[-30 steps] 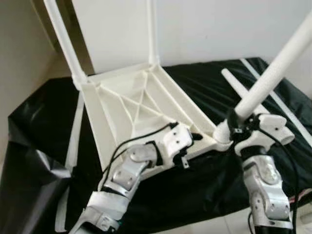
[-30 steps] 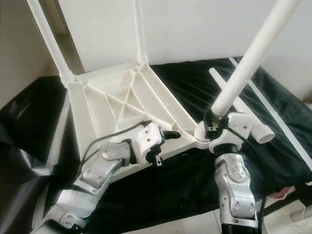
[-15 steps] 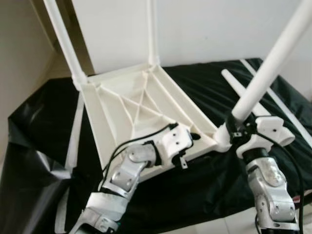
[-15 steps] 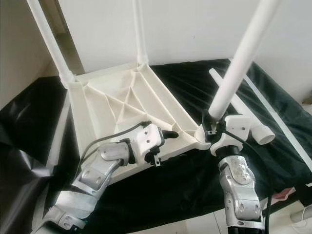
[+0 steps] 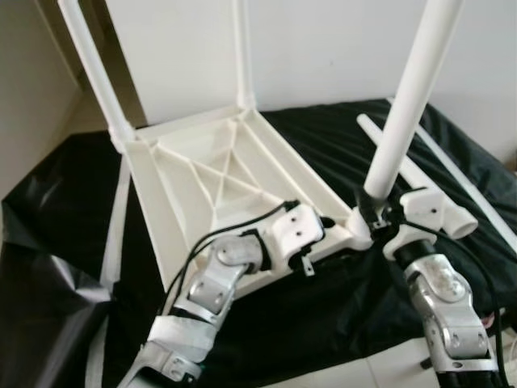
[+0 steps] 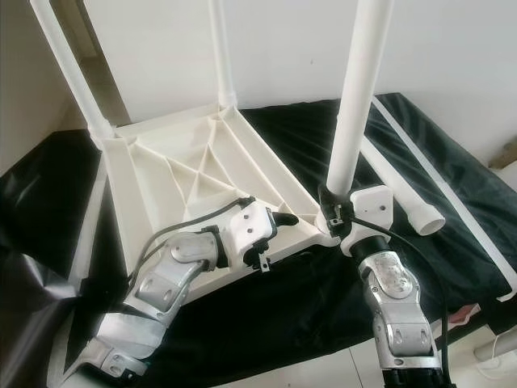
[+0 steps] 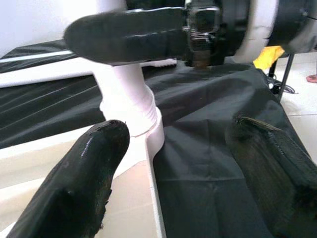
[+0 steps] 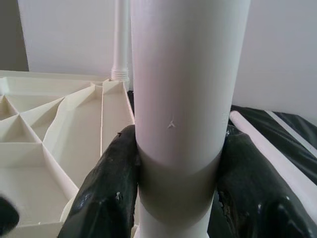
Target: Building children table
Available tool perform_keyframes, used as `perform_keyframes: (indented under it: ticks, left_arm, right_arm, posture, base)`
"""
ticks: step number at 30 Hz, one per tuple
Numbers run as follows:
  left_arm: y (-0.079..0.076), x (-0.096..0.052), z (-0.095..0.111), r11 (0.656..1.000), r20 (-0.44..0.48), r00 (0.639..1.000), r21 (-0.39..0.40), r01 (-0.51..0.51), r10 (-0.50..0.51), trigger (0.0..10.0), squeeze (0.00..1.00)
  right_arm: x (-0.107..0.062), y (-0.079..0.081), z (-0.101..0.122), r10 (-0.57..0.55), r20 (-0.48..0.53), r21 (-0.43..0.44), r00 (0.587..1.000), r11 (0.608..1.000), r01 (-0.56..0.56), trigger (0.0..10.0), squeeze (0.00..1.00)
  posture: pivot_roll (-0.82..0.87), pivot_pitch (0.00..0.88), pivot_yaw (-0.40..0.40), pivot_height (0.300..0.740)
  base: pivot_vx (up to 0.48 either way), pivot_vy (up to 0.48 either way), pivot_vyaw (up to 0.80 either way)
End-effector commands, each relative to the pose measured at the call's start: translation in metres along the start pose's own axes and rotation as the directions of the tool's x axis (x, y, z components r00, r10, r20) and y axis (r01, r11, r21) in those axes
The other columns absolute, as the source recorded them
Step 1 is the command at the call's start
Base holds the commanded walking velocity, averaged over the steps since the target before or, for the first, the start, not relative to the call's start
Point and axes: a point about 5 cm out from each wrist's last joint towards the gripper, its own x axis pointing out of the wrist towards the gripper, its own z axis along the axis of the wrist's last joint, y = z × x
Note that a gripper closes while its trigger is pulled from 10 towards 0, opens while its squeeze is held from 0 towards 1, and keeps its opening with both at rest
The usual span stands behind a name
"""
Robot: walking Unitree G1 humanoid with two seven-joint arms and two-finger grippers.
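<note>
- An upturned white tabletop [image 5: 218, 186] lies ribbed side up on a black sheet [image 5: 323, 137], tilted, across the centre-left of the frame.
- Two white legs already stand in its far corners: one [image 5: 93, 69] at the upper left, another [image 5: 241, 48] at the upper middle.
- The right gripper [image 6: 339, 217], at the lower right of centre, pinches a third white leg [image 6: 359, 89] near its base; the black fingers [image 8: 111, 188] press against both sides of the tube.
- That leg rises almost upright from the tabletop's near right corner socket [image 7: 131, 106].
- The left gripper [image 5: 327, 225], just left of that corner, has its fingers [image 7: 84, 178] spread apart, astride the tabletop's near edge.
- A loose white leg [image 5: 420, 178] lies on the sheet at the right, beside a thin white strip [image 6: 452, 194].
</note>
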Motion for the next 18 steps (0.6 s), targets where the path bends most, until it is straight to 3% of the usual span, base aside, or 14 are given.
perform_keyframes:
  ticks: [1,11,18]
  left_arm:
    - [0.010,-0.003,-0.003,0.978,-0.020,0.978,-0.005,-0.209,0.209,10.0,0.00]
    - [0.012,-0.002,-0.001,0.977,-0.016,0.977,0.004,-0.211,0.212,10.0,0.00]
    - [0.013,-0.002,0.000,0.978,-0.015,0.977,0.008,-0.211,0.211,10.0,0.00]
  right_arm:
    - [-0.005,0.004,-0.018,0.030,-0.092,0.015,0.995,0.999,-0.029,10.0,0.00]
    - [-0.001,-0.004,-0.031,-0.017,-0.150,0.168,0.989,0.985,0.043,10.0,0.00]
    - [0.006,-0.004,-0.034,-0.030,-0.191,0.216,0.981,0.974,0.072,10.0,0.00]
  posture:
    - [-0.08,0.032,0.010,0.740]
    - [-0.09,0.030,0.016,0.740]
    - [-0.08,0.031,0.015,0.740]
  base:
    - [0.000,0.000,0.00]
    - [0.000,0.000,0.00]
    - [0.000,0.000,0.00]
